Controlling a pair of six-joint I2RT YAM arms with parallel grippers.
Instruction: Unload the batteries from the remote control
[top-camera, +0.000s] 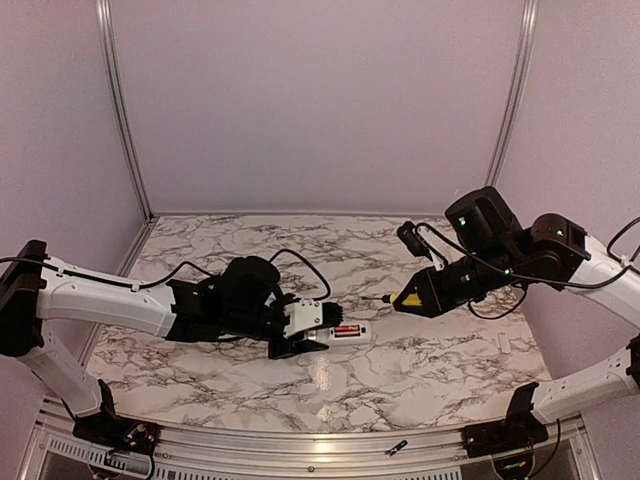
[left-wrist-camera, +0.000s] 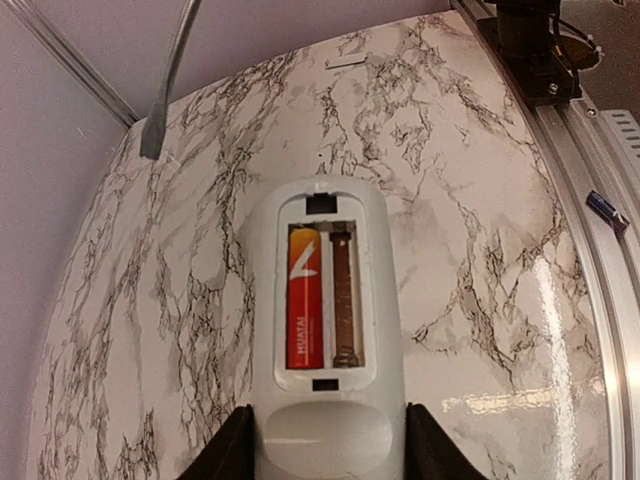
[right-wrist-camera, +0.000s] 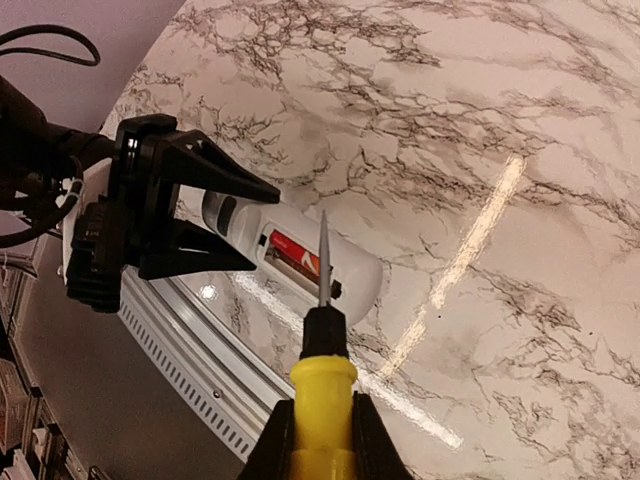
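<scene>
The white remote control (left-wrist-camera: 325, 330) is held back-up above the marble table, its battery recess open. One red battery (left-wrist-camera: 305, 298) sits in the left slot; the right slot shows a bare spring. My left gripper (left-wrist-camera: 325, 445) is shut on the remote's near end. In the top view the remote (top-camera: 345, 332) sticks out of the left gripper (top-camera: 305, 330). My right gripper (right-wrist-camera: 320, 440) is shut on the yellow-handled screwdriver (right-wrist-camera: 322, 385), whose tip hangs above the remote (right-wrist-camera: 300, 255) and its red battery (right-wrist-camera: 293, 246). In the top view the right gripper (top-camera: 425, 293) holds the screwdriver (top-camera: 400, 298) to the right of the remote.
The marble table (top-camera: 330, 250) is walled by pale panels with metal posts (top-camera: 122, 110). An aluminium rail (top-camera: 320, 455) runs along the near edge, with a small dark piece (top-camera: 396, 447) lying on it. Black cables (top-camera: 300, 262) trail from both arms.
</scene>
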